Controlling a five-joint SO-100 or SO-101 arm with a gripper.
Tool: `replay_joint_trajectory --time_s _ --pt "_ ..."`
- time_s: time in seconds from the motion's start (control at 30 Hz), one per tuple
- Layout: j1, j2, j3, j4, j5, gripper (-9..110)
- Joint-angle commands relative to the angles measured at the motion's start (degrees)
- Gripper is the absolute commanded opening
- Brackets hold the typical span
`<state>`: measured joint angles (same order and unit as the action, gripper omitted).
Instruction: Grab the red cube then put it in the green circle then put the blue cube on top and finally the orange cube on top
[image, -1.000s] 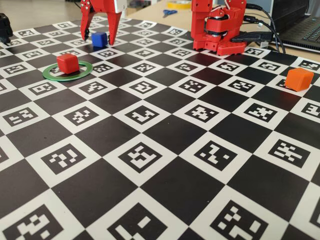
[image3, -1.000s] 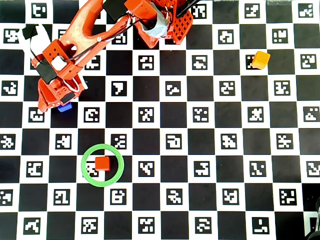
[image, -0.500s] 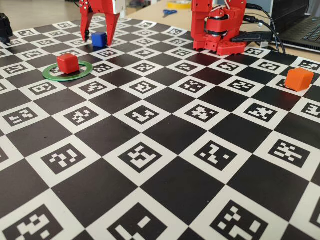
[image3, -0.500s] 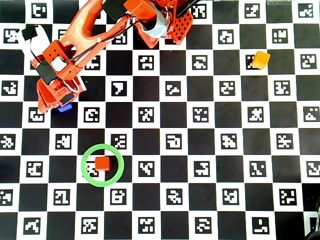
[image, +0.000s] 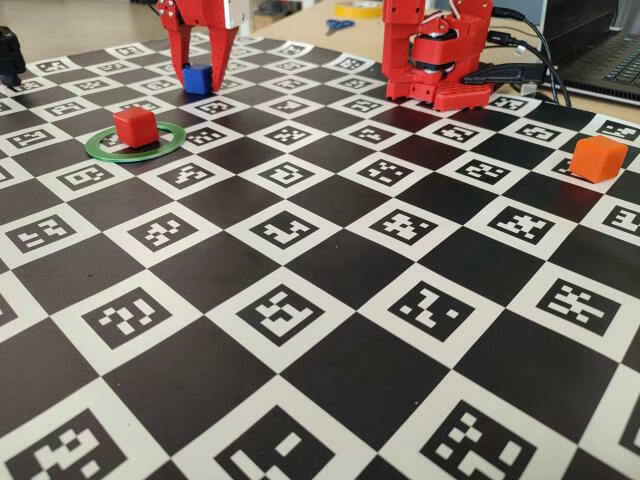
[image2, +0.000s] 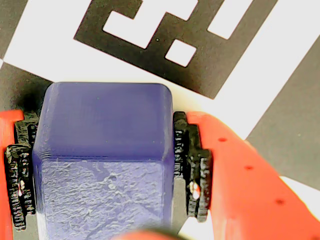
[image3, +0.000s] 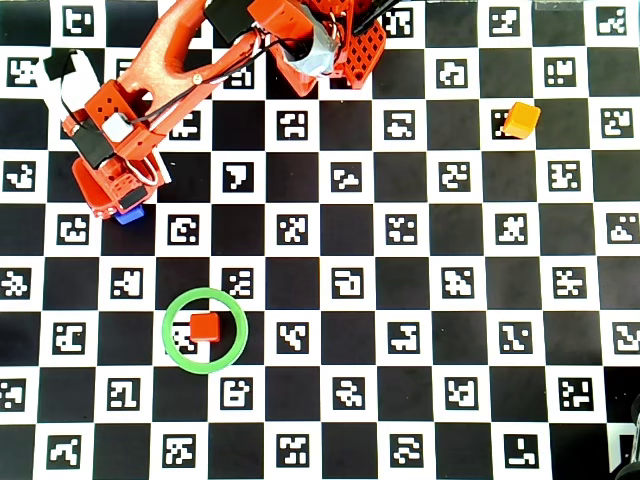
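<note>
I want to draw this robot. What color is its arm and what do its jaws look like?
The arm is bright orange-red plastic with black cables along it and a white patch near the wrist. The gripper has red jaws with small holes and black ridged pads inside.

The checkered marker-printed surface (image3: 400, 300) carries the green circle (image3: 172, 349) ringing the red cube (image3: 205, 326), the blue cube (image3: 127, 214), and the orange cube (image3: 520, 119).

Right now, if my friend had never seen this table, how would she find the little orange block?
Start at the big red robot base at the back of the black-and-white checkered mat. In the fixed view, look right and nearer, to the mat's right edge: the small bright-orange cube sits alone there. The glossy red cube lies inside the flat green ring, and the dark-blue cube is between the tool's fingers.
</note>
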<state>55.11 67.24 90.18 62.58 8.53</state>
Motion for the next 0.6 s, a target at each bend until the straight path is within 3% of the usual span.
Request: replay_joint_trajectory --time_s 0.0,0.57 --pt "0.0 2.55 -0.62 -0.09 -0.35 10" --pt "-0.44 9.76 -8.88 9.14 -5.63 8"
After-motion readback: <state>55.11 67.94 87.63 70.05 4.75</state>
